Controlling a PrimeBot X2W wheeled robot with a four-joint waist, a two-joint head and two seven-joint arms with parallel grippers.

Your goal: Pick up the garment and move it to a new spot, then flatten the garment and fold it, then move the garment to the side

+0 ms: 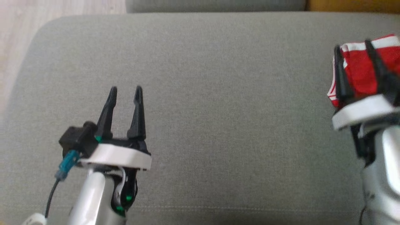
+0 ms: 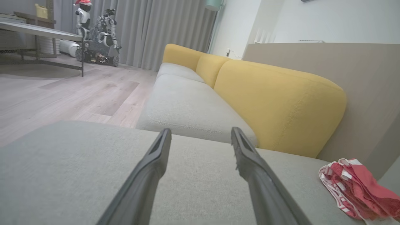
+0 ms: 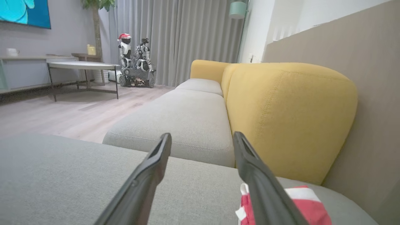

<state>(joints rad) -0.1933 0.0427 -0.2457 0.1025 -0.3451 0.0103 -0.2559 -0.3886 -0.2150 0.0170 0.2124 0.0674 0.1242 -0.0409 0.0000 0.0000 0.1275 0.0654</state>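
On the grey sofa cushion (image 1: 218, 93), the red-and-white garment (image 1: 359, 72) lies folded at the open right gripper (image 1: 352, 45), well apart from the open left gripper (image 1: 125, 88).

Garment (image 1: 359, 73): was red, with white stripes at the edges.
Seat cushion (image 1: 218, 93): was plain grey, finely woven.
Back cushions (image 2: 275, 103): were mustard yellow, unpatterned.
Floor (image 2: 62, 97): was pale wood, grained in planks.
Curtains (image 3: 187, 40): were grey, in vertical pleats.
Wall panel (image 3: 368, 62): was flat beige.
Left gripper (image 1: 126, 90) and right gripper (image 1: 352, 45): had black fingers above white collars.
Plug (image 1: 67, 162): was blue.
Wall picture (image 3: 25, 12): was turquoise.
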